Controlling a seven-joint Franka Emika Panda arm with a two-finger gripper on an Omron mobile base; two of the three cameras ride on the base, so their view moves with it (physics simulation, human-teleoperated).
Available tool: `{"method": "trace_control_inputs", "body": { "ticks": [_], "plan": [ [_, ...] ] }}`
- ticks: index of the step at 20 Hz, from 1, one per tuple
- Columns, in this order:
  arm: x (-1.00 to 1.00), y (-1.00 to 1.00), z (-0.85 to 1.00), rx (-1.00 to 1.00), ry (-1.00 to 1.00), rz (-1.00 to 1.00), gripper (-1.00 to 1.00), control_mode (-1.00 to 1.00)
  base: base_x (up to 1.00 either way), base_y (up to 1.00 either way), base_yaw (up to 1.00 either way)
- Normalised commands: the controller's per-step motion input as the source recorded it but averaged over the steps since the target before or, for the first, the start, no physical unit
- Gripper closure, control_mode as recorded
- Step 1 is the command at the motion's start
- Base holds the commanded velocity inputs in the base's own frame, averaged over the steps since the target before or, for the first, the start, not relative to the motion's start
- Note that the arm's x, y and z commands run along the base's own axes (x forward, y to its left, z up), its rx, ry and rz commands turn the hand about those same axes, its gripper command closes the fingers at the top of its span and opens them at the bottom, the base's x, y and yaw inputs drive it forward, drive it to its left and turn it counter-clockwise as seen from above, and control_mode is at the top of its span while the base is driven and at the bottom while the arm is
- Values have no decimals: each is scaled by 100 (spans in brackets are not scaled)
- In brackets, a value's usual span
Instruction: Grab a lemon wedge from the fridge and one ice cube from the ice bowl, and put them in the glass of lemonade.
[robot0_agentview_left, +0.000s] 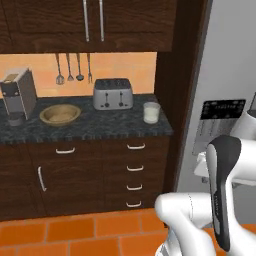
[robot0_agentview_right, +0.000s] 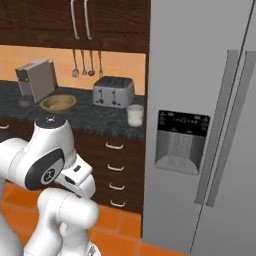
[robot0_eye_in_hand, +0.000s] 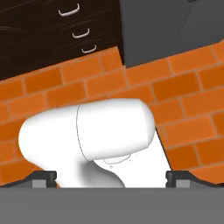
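Left to right on the dark speckled surface (robot0_agentview_left: 100, 131): coffee machine (robot0_agentview_left: 19, 95) at the far left, then the ice bowl (robot0_agentview_left: 60, 114) just beside it, tan and shallow, contents too small to tell. Toaster (robot0_agentview_left: 113, 93) sits behind and right of the bowl, against the orange wall. Glass of lemonade (robot0_agentview_left: 151, 112) stands upright near the surface's right end, close to the toaster but apart from it. Utensils (robot0_agentview_left: 72, 70) hang on the wall above the bowl. Dark wood drawers (robot0_agentview_left: 135, 172) sit below the surface.

Fridge (robot0_agentview_right: 200, 100) is right of the surface, both doors closed, dispenser recess (robot0_agentview_right: 181, 141) in the left door, two long handles (robot0_agentview_right: 230, 125) side by side at the middle.

Arm folded low in front of the fridge. In the hand view the fingers (robot0_eye_in_hand: 46, 177) point down at the orange brick floor (robot0_eye_in_hand: 183, 96), tips far apart at the bottom corners: wide open, holding nothing. Fridge base and bottom drawers show at the top of that view.
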Motion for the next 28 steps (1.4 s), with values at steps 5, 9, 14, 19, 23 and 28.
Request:
{"method": "trace_control_inputs", "body": {
  "ticks": [5,9,14,19,23,28],
  "plan": [
    [0,0,0,0,0,0,-100,100,-23,-100,24],
    [0,0,0,0,0,0,-100,100,-47,-100,15],
    [0,0,0,0,0,0,-100,100,-58,-87,0],
    [0,0,0,0,0,0,-100,100,-27,-40,-18],
    [0,0,0,0,0,0,-100,100,-16,-19,-6],
    [0,0,0,0,0,0,-100,100,-54,-19,0]
  ]
}}
